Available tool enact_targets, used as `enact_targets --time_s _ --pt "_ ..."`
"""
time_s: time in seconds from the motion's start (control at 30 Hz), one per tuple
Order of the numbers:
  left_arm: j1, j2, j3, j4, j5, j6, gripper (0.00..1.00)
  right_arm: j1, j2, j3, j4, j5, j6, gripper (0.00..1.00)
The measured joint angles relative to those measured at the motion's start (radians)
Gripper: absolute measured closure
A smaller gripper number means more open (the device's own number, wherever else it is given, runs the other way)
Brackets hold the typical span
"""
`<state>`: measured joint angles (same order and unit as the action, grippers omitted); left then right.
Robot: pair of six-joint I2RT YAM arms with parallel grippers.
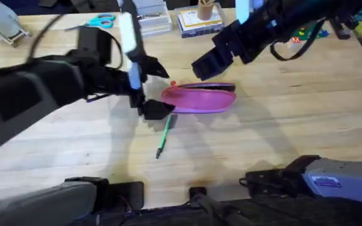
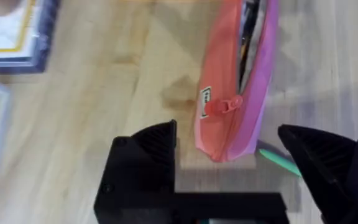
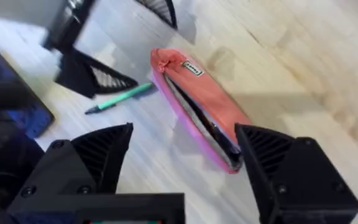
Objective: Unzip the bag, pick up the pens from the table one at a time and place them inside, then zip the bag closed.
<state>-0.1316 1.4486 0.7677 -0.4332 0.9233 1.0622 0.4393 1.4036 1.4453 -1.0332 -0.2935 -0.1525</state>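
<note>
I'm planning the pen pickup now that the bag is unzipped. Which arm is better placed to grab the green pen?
Probably the left. Its open gripper hovers at the bag's zipper-pull end, right beside the pen. The right gripper, also open, sits beyond the bag, farther from the pen.

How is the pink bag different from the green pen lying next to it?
The bag is wide, soft and pink with an orange-red zipper; the pen is a thin, stiff, light-green stick with a dark tip. The bag's zipper is open, showing a dark inside; the pen is just one closed stick. The bag lies across the table, while the pen points away from it at an angle. Both lie flat on the wood, and no claw holds either.
</note>
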Motion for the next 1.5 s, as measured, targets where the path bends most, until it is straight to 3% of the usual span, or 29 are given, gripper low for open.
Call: enact_targets --time_s 0.3,0.47,0.67,0.83,0.87,1.07,1.1,1.37,1.5 --pt "0.156 -0.245 0.0 -0.112 0.001 0.0 0.008 0.0 -0.004 0.016 -0.019 0.005 -0.295 0.004" --pt "0.225 -0.33 0.0 -0.16 0.0 0.0 0.008 0.0 -0.004 0.016 0.019 0.084 -0.44 0.004" --pt "0.246 -0.361 0.0 -0.17 0.0 0.0 0.008 0.0 -0.004 0.016 0.034 0.137 -0.599 0.004" --pt "0.246 -0.361 0.0 -0.173 -0.001 0.0 0.009 0.003 -0.003 0.016 -0.024 0.124 -0.629 0.004" --pt "0.246 -0.362 0.0 -0.173 -0.001 0.0 0.008 0.003 -0.004 0.016 -0.023 0.117 -0.629 0.05" --pt "0.246 -0.361 0.0 -0.173 -0.001 0.0 0.008 0.003 -0.004 0.016 -0.04 0.073 -0.609 0.898" --pt "0.246 -0.361 0.0 -0.173 0.0 0.0 0.008 0.003 -0.003 0.016 -0.04 0.068 -0.605 0.951" --pt "0.246 -0.361 0.0 -0.173 -0.001 0.0 0.008 0.003 0.028 0.016 -0.087 0.06 -0.603 0.968" --pt "0.246 -0.361 0.0 -0.173 -0.001 0.0 0.009 0.003 0.124 0.016 -0.115 0.06 -0.603 0.968"
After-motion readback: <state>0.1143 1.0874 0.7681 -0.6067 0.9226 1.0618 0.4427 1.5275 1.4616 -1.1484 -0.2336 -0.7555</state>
